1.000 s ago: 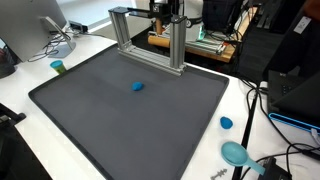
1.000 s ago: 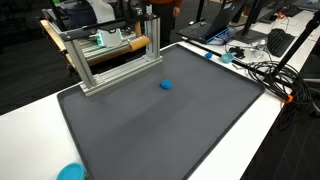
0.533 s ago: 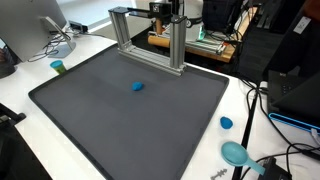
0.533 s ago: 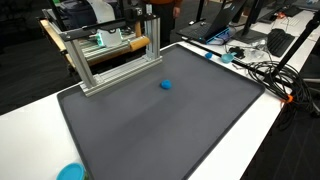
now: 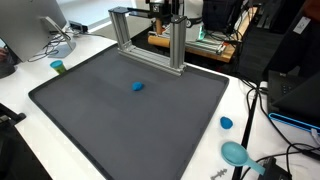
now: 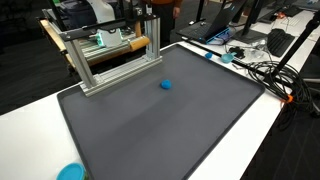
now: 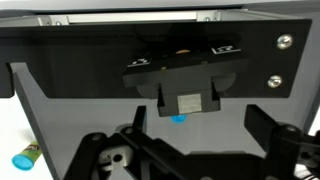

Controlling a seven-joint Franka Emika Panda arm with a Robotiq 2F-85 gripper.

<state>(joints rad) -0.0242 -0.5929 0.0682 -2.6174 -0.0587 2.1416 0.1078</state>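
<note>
Wide open and empty at the gripper [image 7: 185,142] in the wrist view: nothing held, nothing touched. Ahead of it and well apart, a small blue ball [image 7: 178,117], peeping out just below a dark bracket [image 7: 185,80]. In both exterior views, lying alone near the middle of a dark grey mat [image 5: 100,115]: that blue ball [image 5: 138,86], clear of every edge. Standing upright at one edge of the mat, a metal frame [image 5: 178,45] of posts and a crossbar, near the ball yet not touching it. Under the mat, a white table [image 5: 20,95], with bare margin showing on the visible sides. Off the mat by one corner, a small teal cup [image 5: 57,67] on the table; the cup [image 7: 25,157] low at the left in the wrist view too. Well apart on the opposite margin, a second blue ball [image 5: 226,123] and a light blue dish [image 5: 235,152], just beside a tangle of cables [image 5: 262,165]. Hard to make out the gripper in either exterior view — out of the picture in the first, only at the very top edge in the second.
</note>
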